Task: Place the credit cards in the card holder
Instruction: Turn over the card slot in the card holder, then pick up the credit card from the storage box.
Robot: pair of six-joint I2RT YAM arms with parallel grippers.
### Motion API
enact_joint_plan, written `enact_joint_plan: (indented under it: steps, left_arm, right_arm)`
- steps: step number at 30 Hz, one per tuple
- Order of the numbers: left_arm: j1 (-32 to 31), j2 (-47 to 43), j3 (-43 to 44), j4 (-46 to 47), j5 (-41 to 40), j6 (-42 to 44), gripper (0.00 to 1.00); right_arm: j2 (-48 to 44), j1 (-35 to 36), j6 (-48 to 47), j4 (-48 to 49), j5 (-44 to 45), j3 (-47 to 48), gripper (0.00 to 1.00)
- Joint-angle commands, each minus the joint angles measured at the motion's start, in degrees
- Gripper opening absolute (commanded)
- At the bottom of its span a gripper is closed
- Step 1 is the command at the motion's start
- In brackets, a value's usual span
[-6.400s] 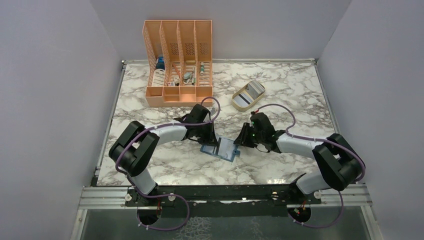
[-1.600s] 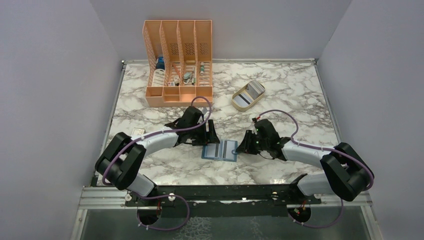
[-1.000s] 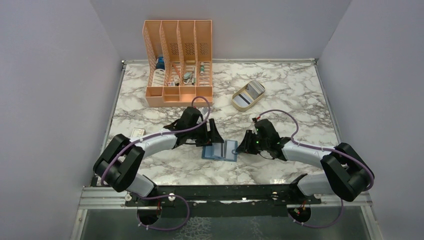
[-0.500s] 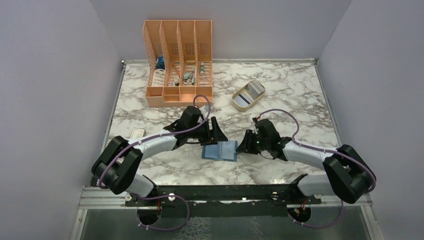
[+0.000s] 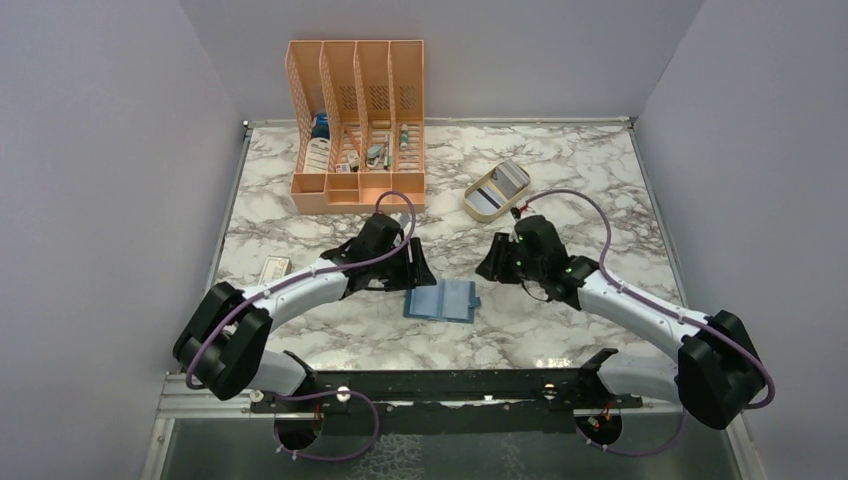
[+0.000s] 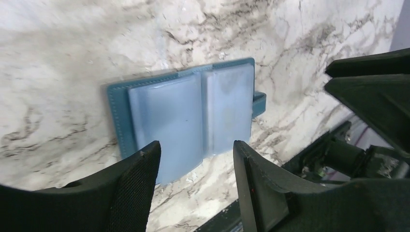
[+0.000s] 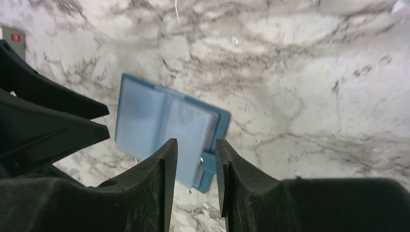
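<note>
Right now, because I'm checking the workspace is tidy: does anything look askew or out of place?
Nothing spilled or damaged. The teal card holder lies open, slightly askew on the marble table. Some credit cards sit apart in the beige oval tray.

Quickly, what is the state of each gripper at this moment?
Left gripper: open, holding nothing.
Right gripper: open with a narrower gap, holding nothing; the card holder lies free below.
</note>
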Motion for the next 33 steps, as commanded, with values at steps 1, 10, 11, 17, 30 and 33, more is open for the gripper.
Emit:
enact_joint_plan:
  steps: [1, 10, 11, 17, 30, 33]
  left_arm:
    - [-0.12, -4.22, 3.15, -6.98, -8.93, 4.97, 0.60]
    - [-0.14, -10.77, 6.80, -13.01, -8.83, 12.41, 0.85]
    - [-0.17, -11.37, 7.40, -13.99, -8.66, 13.46, 0.87]
    - [-0.03, -14.24, 10.71, -20.86, -7.40, 20.02, 0.99]
    - [0.11, -18.68, 9.45, -24.67, -11.01, 28.12, 0.99]
    - [0.23, -18.68, 9.32, -24.80, -10.80, 28.76, 0.99]
  right_arm:
    - [0.72, 0.29, -5.89, -4.43, 9.47, 7.03, 0.36]
    - [12.55, -1.38, -21.76, -3.68, 21.19, 22.83, 0.37]
    - [14.36, -1.83, -23.33, -3.41, 22.07, 24.56, 0.37]
    - [25.34, -4.99, -31.87, -3.63, 27.43, 35.29, 0.42]
    - [46.88, -8.32, -48.73, -0.84, 37.57, 51.48, 0.46]
    - [51.05, -9.04, -50.71, -2.26, 40.01, 55.99, 0.48]
